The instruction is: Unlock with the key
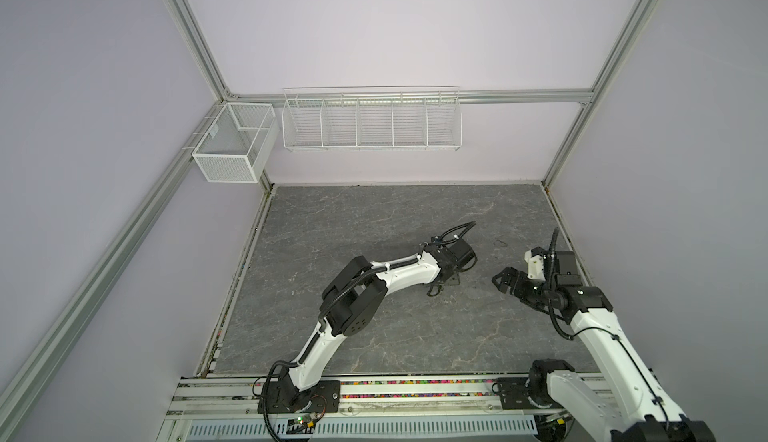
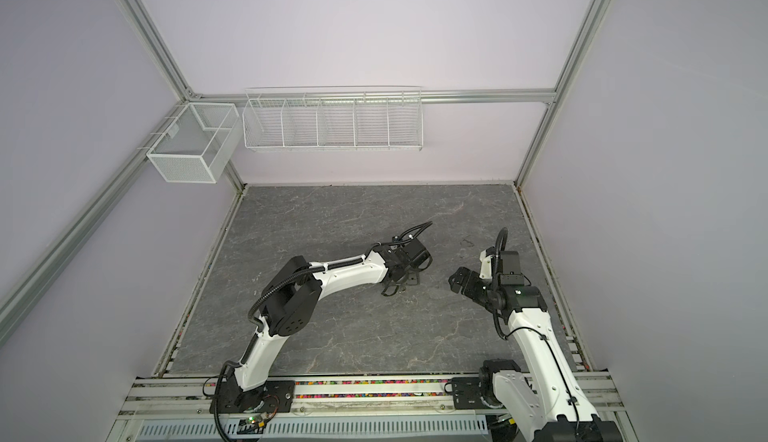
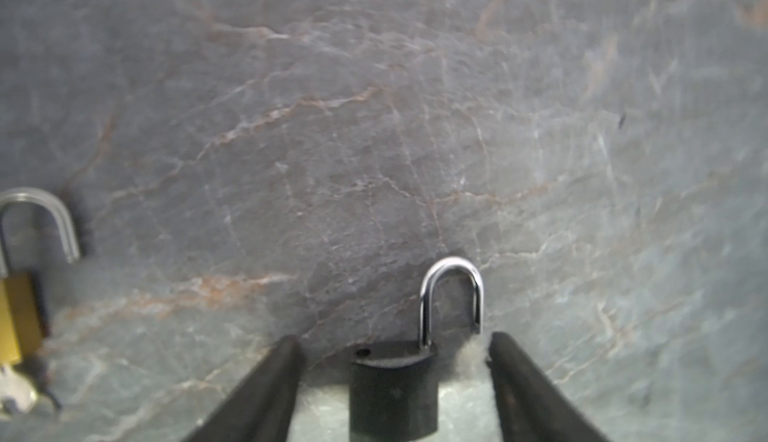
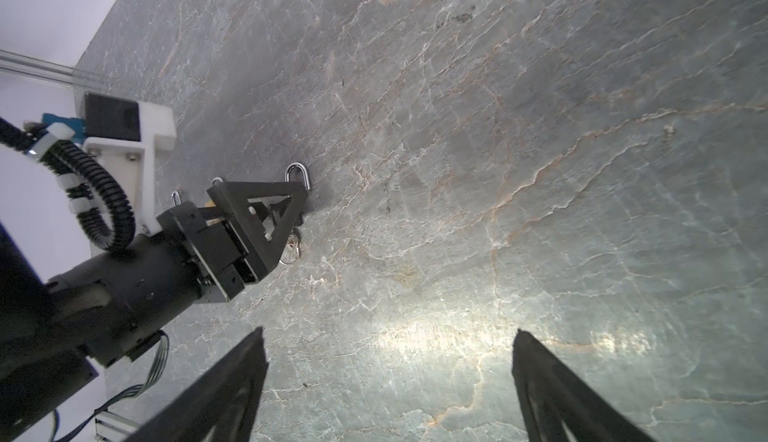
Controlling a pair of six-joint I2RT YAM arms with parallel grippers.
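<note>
In the left wrist view a black padlock (image 3: 392, 386) lies on the grey stone table (image 3: 374, 128) between the fingers of my left gripper (image 3: 393, 336). The jaws stand apart from it on both sides. Its silver shackle (image 3: 453, 290) is raised, with one leg free of the body. A brass padlock (image 3: 16, 315) with an open shackle lies off to one side, a key (image 3: 16, 394) in its base. In both top views my left gripper (image 1: 442, 286) is low over the table's middle. My right gripper (image 4: 390, 332) is open over bare table, to the right (image 1: 500, 282).
In the right wrist view the left gripper's finger (image 4: 257, 211) hides most of the padlocks; a key ring (image 4: 291, 249) shows beside it. A white wire rack (image 1: 372, 122) hangs on the back wall and a mesh basket (image 1: 232, 145) on the left wall. Walls close in the table's left, right and back.
</note>
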